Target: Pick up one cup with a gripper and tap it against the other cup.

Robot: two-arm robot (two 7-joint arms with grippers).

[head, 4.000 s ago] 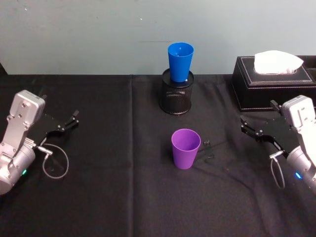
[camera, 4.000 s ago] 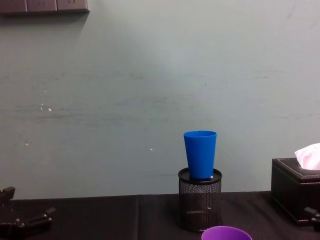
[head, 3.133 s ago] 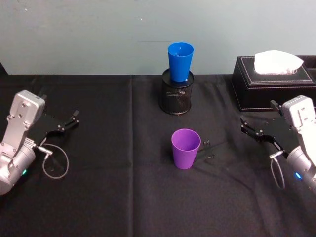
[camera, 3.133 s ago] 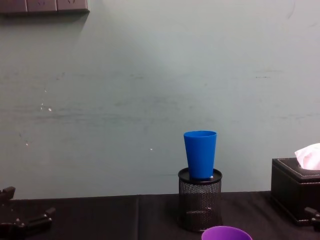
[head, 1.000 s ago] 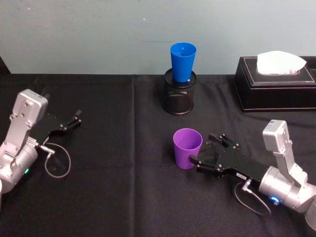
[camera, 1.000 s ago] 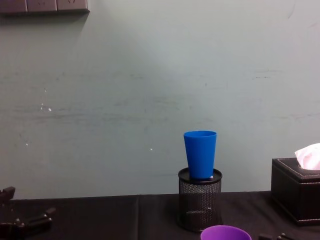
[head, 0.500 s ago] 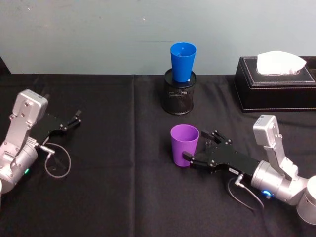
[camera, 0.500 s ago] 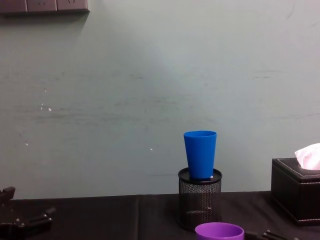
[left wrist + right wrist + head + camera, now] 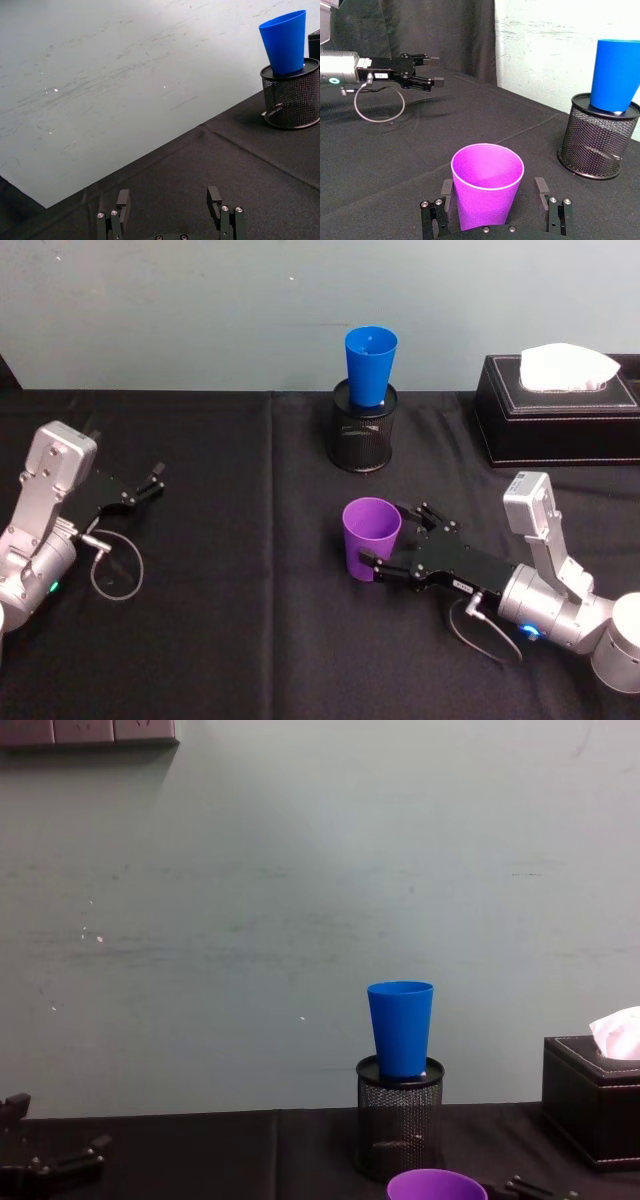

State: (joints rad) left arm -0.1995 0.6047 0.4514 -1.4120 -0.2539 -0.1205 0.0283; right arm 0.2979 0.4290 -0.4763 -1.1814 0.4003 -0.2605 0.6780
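1. Right gripper [image 9: 386,536]: the fingers are spread, one on each side of the purple cup [image 9: 371,537]. The cup stands upright between them on the table [image 9: 240,630], with a gap showing at one finger.
2. Blue cup [image 9: 370,365]: it stands on top of the upturned mesh holder [image 9: 360,445], well beyond the right fingertips.
3. Left gripper [image 9: 152,483]: the fingers are apart and hold nothing, well away from both cups.

A tapered purple plastic tumbler [image 9: 487,192] between the 2 fingers [image 9: 446,196] of the black right gripper [image 9: 492,186]
It stood upright on the black tablecloth [image 9: 395,150], the fingers spread to either side. Farther off, a bright blue plastic tumbler [image 9: 615,75] stood on top of an upturned black wire-mesh pen holder [image 9: 596,140]; the left gripper [image 9: 431,70] was well apart, fingers parted.
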